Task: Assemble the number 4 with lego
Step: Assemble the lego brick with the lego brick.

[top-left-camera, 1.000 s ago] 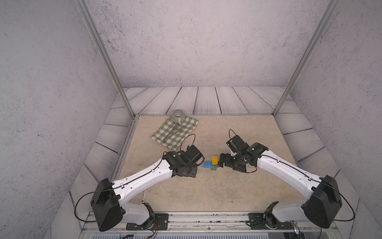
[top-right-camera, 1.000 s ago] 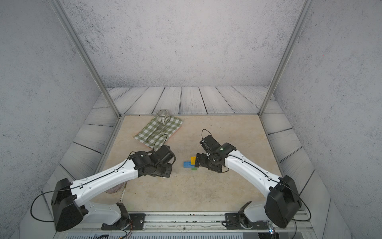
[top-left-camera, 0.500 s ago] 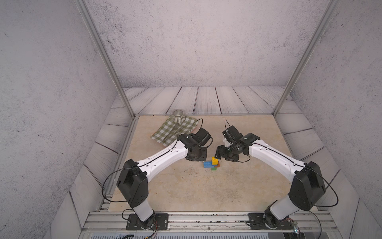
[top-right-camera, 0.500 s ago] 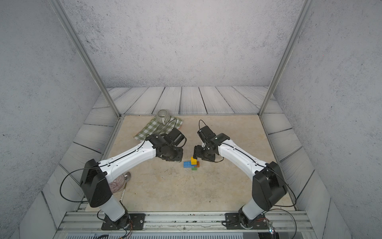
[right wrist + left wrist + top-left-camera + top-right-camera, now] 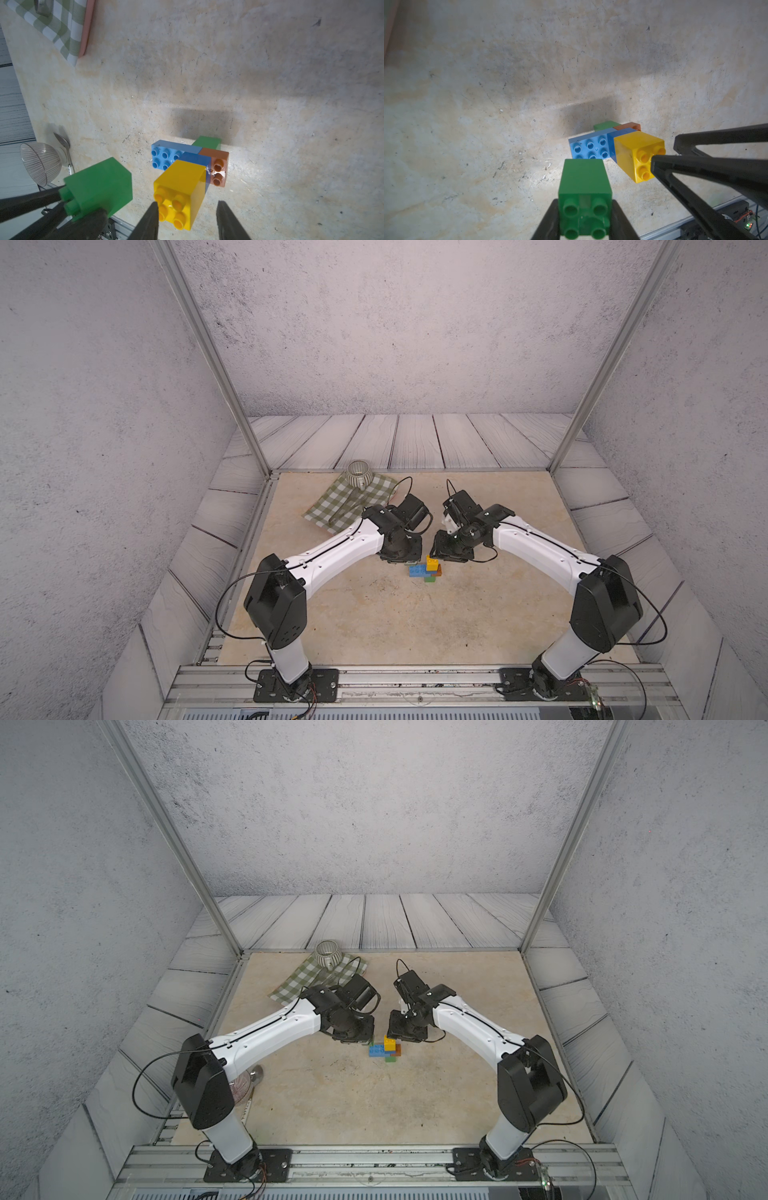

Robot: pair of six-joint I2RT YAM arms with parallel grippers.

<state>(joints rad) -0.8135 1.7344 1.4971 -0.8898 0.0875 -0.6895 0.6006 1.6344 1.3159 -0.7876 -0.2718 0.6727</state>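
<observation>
Showing a two-armed robot over a beige table [image 5: 374, 614], both top views place a small unfinished number 4 [image 5: 426, 570] of lego between the arms, near the table's middle. In the figure, a yellow brick [image 5: 180, 180] stands on a dark blue brick [image 5: 196, 159]. Beside these are a longer light blue brick [image 5: 166, 151], an orange-brown brick [image 5: 218, 164] and a green brick [image 5: 207, 142].

The left gripper [image 5: 584, 220] is clamped tight on a second, loose green brick [image 5: 583, 180], held well above the table beside the figure. The right gripper [image 5: 188, 205] hovers just above the yellow brick with its jaws partly apart. Neither finger touches the brick yet, so it has no firm hold.

The step appears to be adding the last brick. Next, the right jaws probably need to close and steady the figure. The left arm could then line up the green brick squarely, likely over the light blue brick's free studs, and press straight down.
</observation>
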